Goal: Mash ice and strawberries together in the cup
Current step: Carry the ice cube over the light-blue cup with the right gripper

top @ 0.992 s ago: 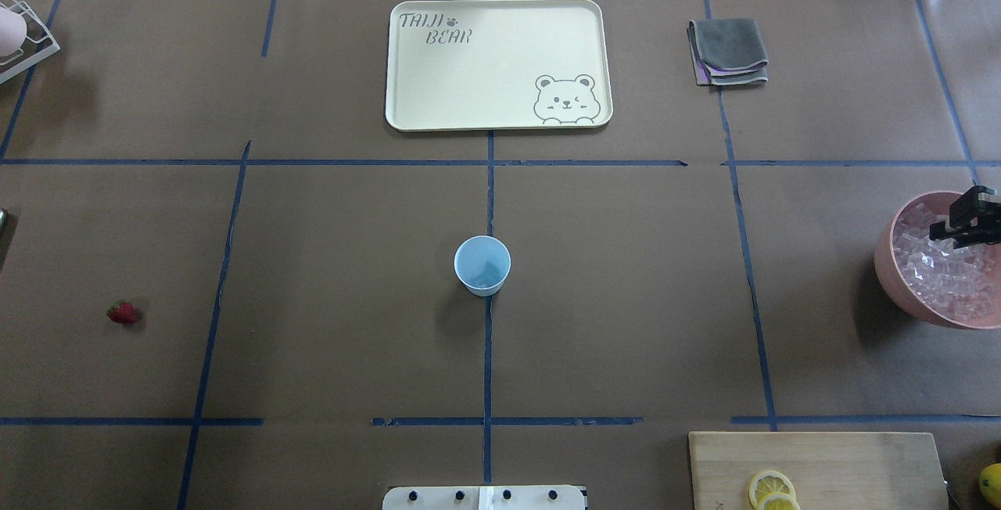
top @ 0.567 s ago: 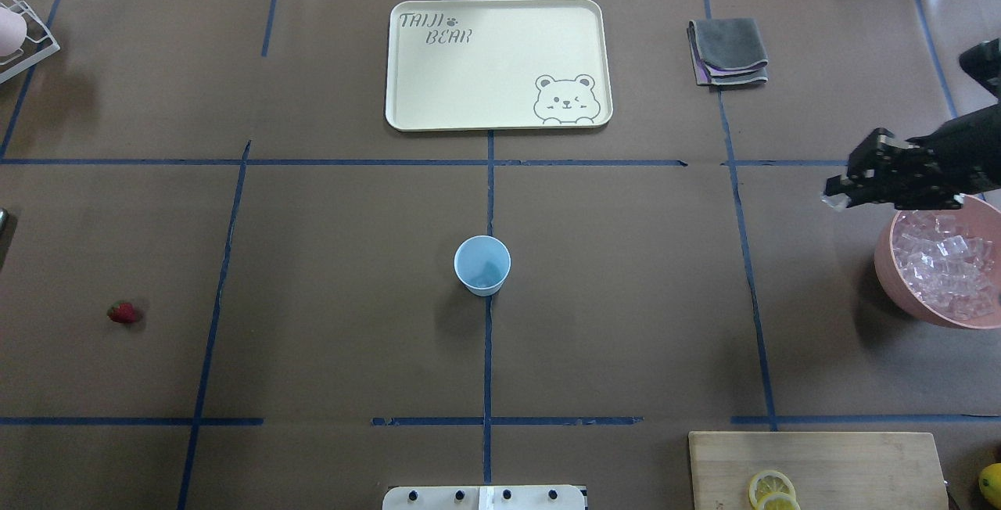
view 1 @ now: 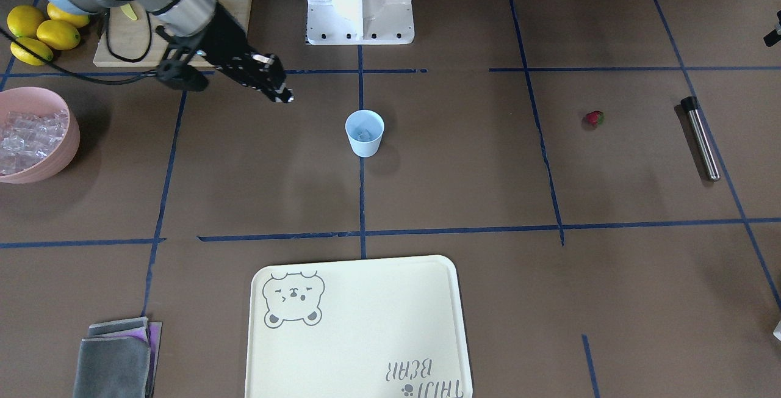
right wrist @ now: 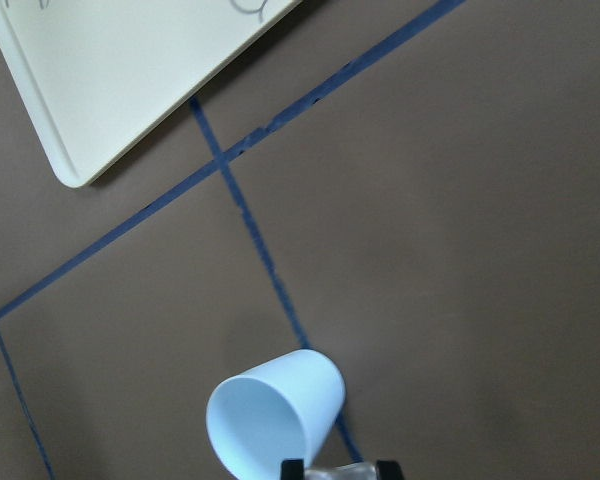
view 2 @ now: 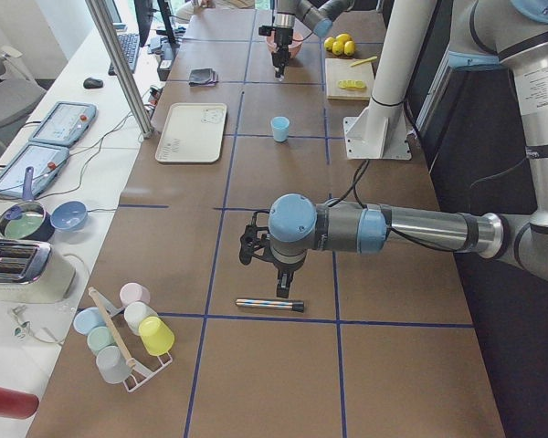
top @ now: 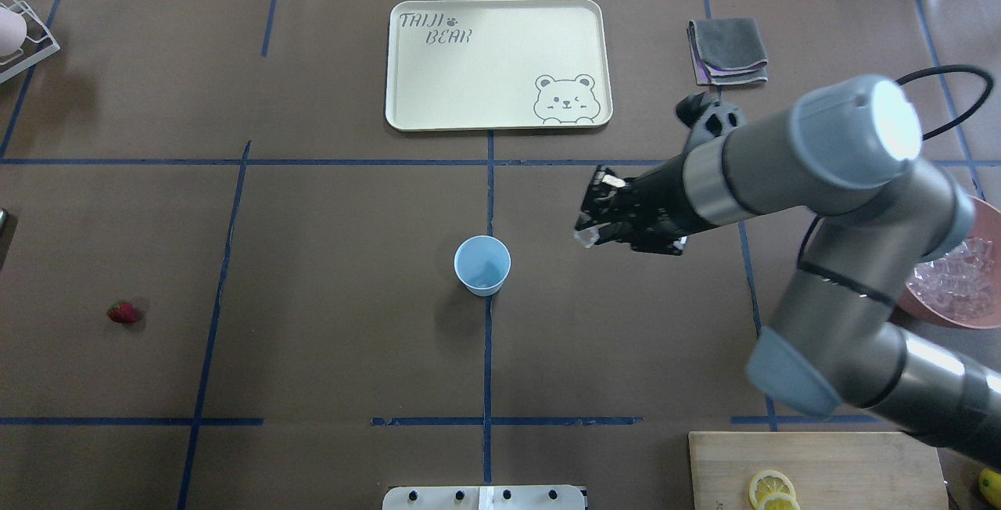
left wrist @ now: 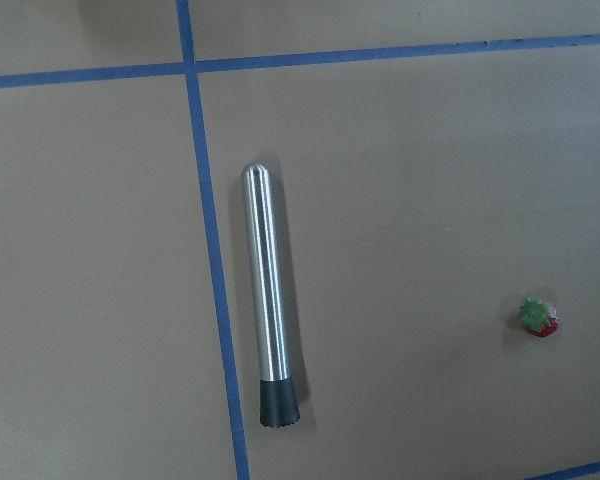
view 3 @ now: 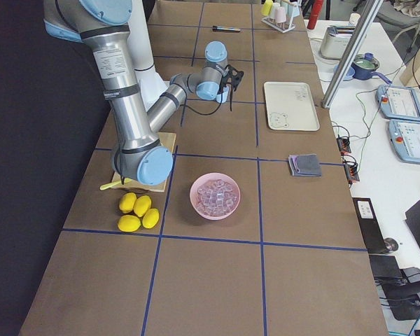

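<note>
The pale-blue cup [top: 482, 264] stands upright at the table's middle, with something glassy at its bottom [view 1: 365, 135]. My right gripper [top: 588, 233] hangs above the table to the cup's right, shut on one clear ice cube [right wrist: 340, 471]. In the right wrist view the cup [right wrist: 275, 415] sits just ahead of the fingertips. The rest of the ice [top: 950, 279] fills the pink bowl [view 1: 58, 163]. The strawberry [top: 123, 312] lies alone far left. My left gripper [view 2: 283, 290] hovers over a steel muddler [left wrist: 268, 315]; I cannot tell whether it is open.
A cream bear tray [top: 496, 64] lies behind the cup and a folded grey cloth [top: 727, 51] at the back right. A cutting board [top: 860, 455] with lemon slices is at the front right, with whole lemons [view 1: 39, 32] beside it. A cup rack [view 2: 123, 333] stands far left.
My right gripper rose out of the ice bowl with an ice cube and swung left across the table, ending close to the cup. The cup and strawberry stayed put.
</note>
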